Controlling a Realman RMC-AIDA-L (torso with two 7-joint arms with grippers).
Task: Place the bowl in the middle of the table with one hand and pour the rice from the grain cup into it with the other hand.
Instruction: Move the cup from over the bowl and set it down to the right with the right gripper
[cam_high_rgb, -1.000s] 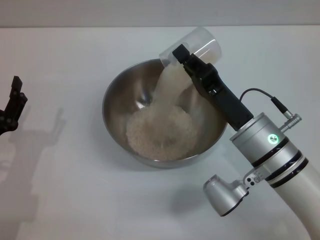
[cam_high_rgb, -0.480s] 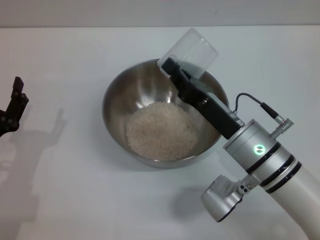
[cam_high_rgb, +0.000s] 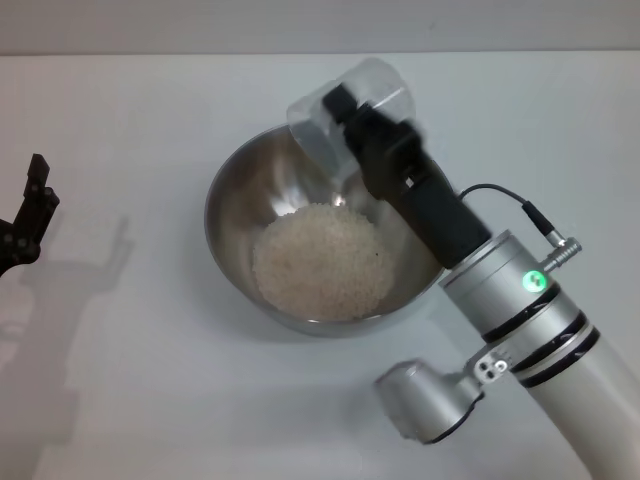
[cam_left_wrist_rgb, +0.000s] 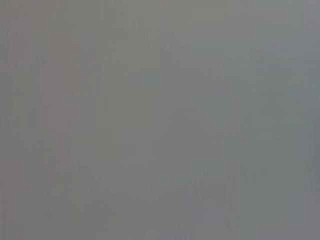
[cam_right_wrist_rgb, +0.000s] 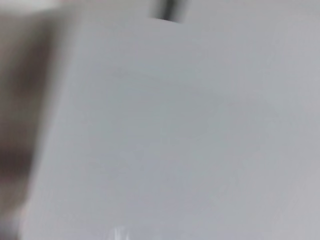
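Head view shows the right hand (cam_high_rgb: 345, 120) gripping the emptied grain cup (cam_high_rgb: 345, 112), tipped mouth-down over the far rim of the bowl (cam_high_rgb: 235, 200); rice (cam_high_rgb: 320, 262) fills it mid-surface; left hand (cam_high_rgb: 25, 220) idles far left.

Left wrist view: showed only flat grey.
Right wrist view: was a smear.
left gripper (cam_high_rgb: 30, 215): was cut by the head view's edge.
grain cup (cam_high_rgb: 345, 115): was blurred, partly hidden behind the right gripper (cam_high_rgb: 345, 108).
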